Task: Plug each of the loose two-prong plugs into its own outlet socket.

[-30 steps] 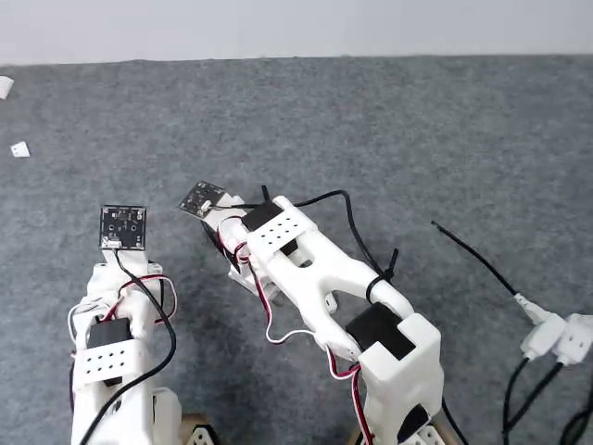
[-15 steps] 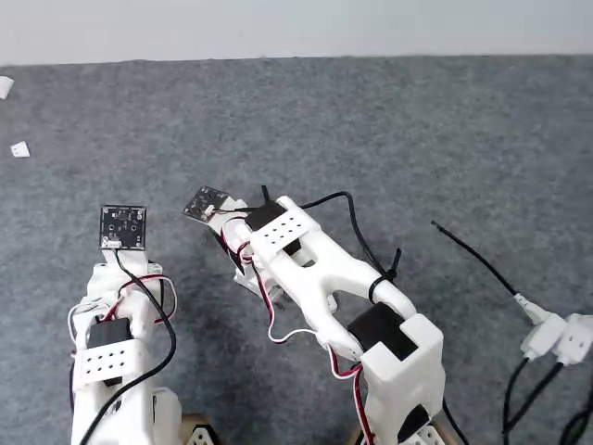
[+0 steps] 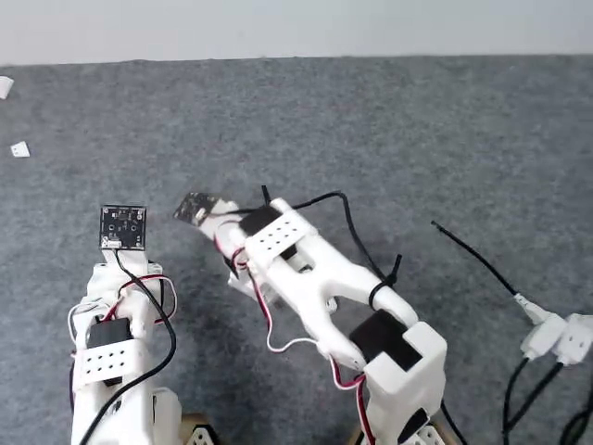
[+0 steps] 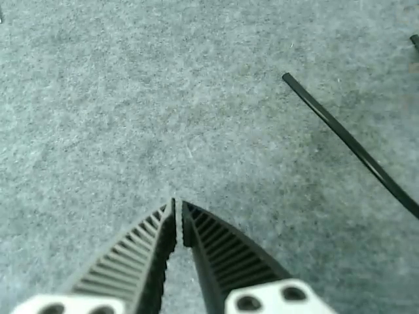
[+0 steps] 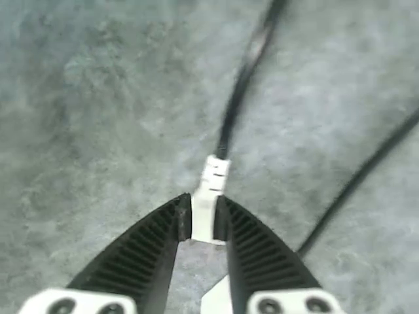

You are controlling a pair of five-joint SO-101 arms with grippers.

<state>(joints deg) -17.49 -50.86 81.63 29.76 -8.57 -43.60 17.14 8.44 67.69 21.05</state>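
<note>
The right end effector [image 5: 201, 210] is clenched on a small white plug [image 5: 213, 174]. The plug's boxy body sits between the ribbed black fingers [image 5: 152, 239] and sticks out past their tips. Its thin black cord [image 5: 245, 85] runs away across the tabletop [image 3: 389, 120]. The left end effector [image 4: 178, 207] is clenched on nothing, its ribbed fingers meeting at a narrow slit just above the tabletop. A stiff black cable [image 4: 347, 144] lies off to one side of it, its cut end well apart.

From above, the right arm [image 3: 306, 269] leans toward the left arm's side. Two white connectors [image 3: 559, 336] on black leads lie touching at the tabletop's right edge, well apart from both arms. The far half of the tabletop is open.

The tabletop is grey, felt-like and speckled. Two white scraps [image 3: 19, 149] sit at its far left edge.
</note>
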